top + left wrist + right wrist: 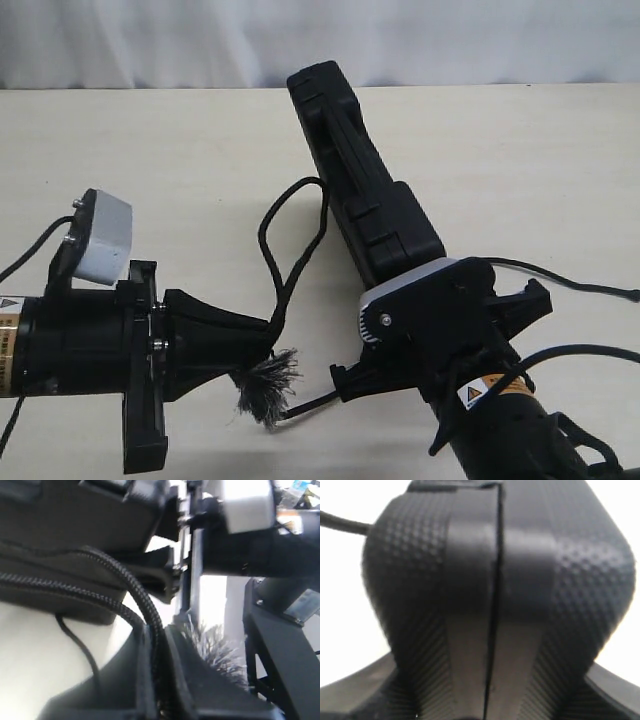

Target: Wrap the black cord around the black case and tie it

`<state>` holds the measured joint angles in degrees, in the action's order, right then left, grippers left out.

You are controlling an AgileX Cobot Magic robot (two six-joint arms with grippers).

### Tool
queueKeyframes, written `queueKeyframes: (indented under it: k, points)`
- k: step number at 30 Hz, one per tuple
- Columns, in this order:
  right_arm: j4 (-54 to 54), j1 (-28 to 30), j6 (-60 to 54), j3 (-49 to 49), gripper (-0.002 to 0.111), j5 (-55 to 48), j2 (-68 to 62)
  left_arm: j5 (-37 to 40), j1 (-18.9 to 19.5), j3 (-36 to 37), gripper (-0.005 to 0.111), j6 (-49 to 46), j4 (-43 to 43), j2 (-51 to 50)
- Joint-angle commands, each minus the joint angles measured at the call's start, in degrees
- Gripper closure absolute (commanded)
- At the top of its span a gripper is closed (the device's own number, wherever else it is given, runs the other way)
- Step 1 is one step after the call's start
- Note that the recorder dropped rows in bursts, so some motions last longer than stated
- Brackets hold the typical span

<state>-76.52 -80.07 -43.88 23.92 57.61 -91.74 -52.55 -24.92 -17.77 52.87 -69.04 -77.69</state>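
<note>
The black case (350,170) is tilted, its far end toward the back of the table and its near end hidden under my right wrist. My right gripper (405,268) is shut on that near end. In the right wrist view the textured case (420,570) with its middle seam fills the picture, and the gripper (490,695) clamps it. The black cord (268,235) loops beside the case and runs into my left gripper (268,335), shut on it just above the frayed tuft (268,380). The left wrist view shows the cord (125,580) entering the gripper (157,645), next to the tuft (215,645).
The pale table (150,150) runs back to a white curtain. A thin smooth cable (310,405) lies by the tuft, and another (570,280) trails to the right. The right arm (250,545) stands to the right of the left gripper.
</note>
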Motion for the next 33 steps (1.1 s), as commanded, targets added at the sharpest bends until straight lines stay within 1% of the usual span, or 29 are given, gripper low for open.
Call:
queueKeyframes:
  k: [1,2,6,8,11,14,16,20,25,29,33]
  points:
    - [-1.86,0.27,-0.22,-0.74,0.104,-3.06,-0.38,-1.80,-0.42,-0.43,0.107,0.77,-0.80,3.92]
    - [-1.86,0.27,-0.22,-0.74,0.104,-3.06,-0.38,-1.56,-0.42,-0.43,0.107,0.77,-0.80,4.86]
    - [-1.86,0.27,-0.32,-0.74,0.104,-3.08,-0.38,7.17,-0.42,-0.43,0.107,1.00,-0.42,10.45]
    - [-1.86,0.27,-0.32,-0.74,0.104,-3.08,-0.38,10.24,-0.42,-0.43,0.107,1.19,-0.42,13.01]
    - [-1.86,0.27,-0.42,-0.74,0.104,-3.08,-0.38,9.70,-0.42,-0.43,0.107,1.59,-0.42,15.37]
    - [-1.75,0.27,-0.39,-0.74,0.104,-3.08,-0.38,6.98,-0.42,-0.32,0.107,4.54,-0.98,15.87]
    - [-1.05,0.27,-0.39,-0.74,0.104,-3.08,-0.38,6.98,-0.42,-0.32,0.107,7.11,-1.89,15.87]
    - [-0.38,0.27,-0.39,-0.74,0.104,-3.44,-0.38,6.98,-0.42,-0.32,0.107,8.98,-3.47,15.87]
    - [-0.43,0.27,-0.39,-0.74,0.104,-3.55,-0.38,6.62,-0.42,-0.32,0.107,8.85,-2.65,15.87]
    - [-0.43,0.27,-0.39,-0.74,0.104,-3.55,-0.38,4.36,-0.42,-0.43,0.107,7.11,-0.84,15.87]
    - [-0.43,0.27,-0.39,-0.74,0.104,-4.51,-0.38,3.97,-0.42,-1.93,0.107,6.94,-0.40,15.61]
